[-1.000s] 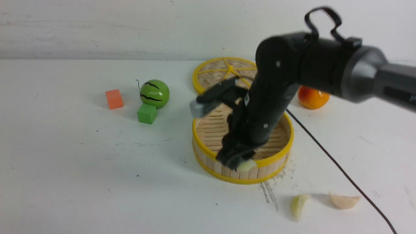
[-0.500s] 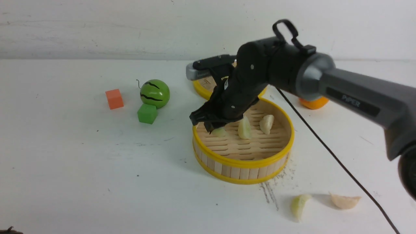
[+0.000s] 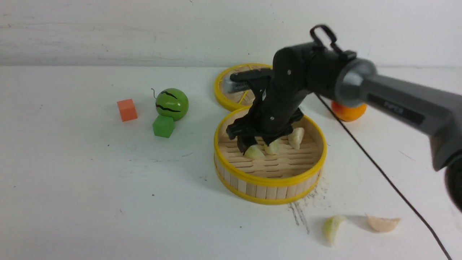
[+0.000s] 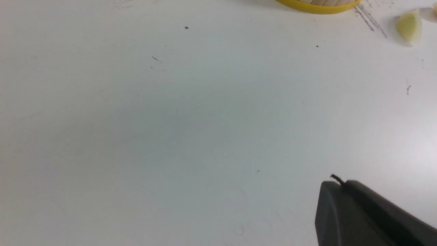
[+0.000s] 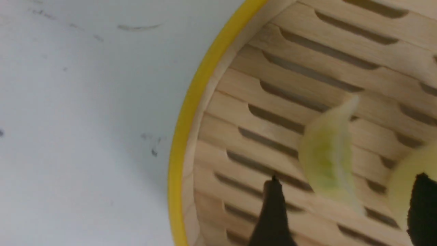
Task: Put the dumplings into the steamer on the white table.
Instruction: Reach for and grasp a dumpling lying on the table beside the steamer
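Observation:
The steamer (image 3: pixel 269 180) stands mid-table on the white table (image 3: pixel 90 187). My right gripper (image 3: pixel 258 143) is low inside its left half, jaws open and empty. A pale green dumpling (image 3: pixel 255 152) lies on the slats just below the jaws, blurred in the right wrist view (image 5: pixel 327 160) between the fingertips (image 5: pixel 273 212). A second green dumpling (image 3: pixel 273 147) and a cream one (image 3: pixel 296 138) lie beside it. A green dumpling (image 3: pixel 332 227) and a cream one (image 3: pixel 383 223) lie on the table at the front right. My left gripper (image 4: pixel 341 186) is shut over bare table.
The flat woven lid (image 3: pixel 231 90) lies behind the steamer. A toy watermelon (image 3: pixel 171 104), a green cube (image 3: pixel 163 126) and an orange cube (image 3: pixel 126 110) stand at the left. An orange fruit (image 3: pixel 348 112) lies at the right. A black cable (image 3: pixel 379 180) runs along the table's right side.
My right gripper carried a green dumpling from the steamer's front rim in over the slats, then opened. The dumpling has left the jaws and lies in the steamer.

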You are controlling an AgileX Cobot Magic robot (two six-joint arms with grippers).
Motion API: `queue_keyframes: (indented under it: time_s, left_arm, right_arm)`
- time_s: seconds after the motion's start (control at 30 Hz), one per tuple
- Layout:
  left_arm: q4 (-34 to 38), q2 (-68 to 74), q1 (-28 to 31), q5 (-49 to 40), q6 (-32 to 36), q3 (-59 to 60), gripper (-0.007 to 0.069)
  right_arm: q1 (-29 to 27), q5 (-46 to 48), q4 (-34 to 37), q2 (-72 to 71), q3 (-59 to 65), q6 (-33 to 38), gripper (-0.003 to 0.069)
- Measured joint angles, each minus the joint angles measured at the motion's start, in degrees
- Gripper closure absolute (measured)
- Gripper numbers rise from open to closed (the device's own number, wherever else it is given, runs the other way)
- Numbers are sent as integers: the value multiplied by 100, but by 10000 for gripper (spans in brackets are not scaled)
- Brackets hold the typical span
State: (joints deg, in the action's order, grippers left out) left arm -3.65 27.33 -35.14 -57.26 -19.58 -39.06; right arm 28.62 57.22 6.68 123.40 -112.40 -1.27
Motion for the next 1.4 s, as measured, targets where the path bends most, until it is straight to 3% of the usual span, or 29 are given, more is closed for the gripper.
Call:
queue_keyframes:
  time_s: [0.23,0.43,0.53,0.77,0.97,1.3,1.4]
  left_arm:
    - [38,0,0,-50,0,0,638]
    - [42,0,0,-73,0,0,638]
    - [57,0,0,-79,0,0,638]
    - [83,0,0,-101,0,0,636]
    - [98,0,0,-114,0,0,632]
    - [110,0,0,-286,0,0,628]
    - [119,0,0,-297,0,0,626]
  right_arm:
    - [0,1316,-419,-1264,-40,449,151]
    - [0,1361,-564,-2188,1177,171,174]
    - [0,1251,-668,-2649,2411,-286,188]
    - [0,-565,-872,-2992,4773,-1874,193]
    - [0,-2047,-930,-2598,5493,-2975,194]
    - [-141,-2756,-1439,-1893,5426,-3664,200]
    - [-181,-2777,-1467,-1873,5404,-3633,239]
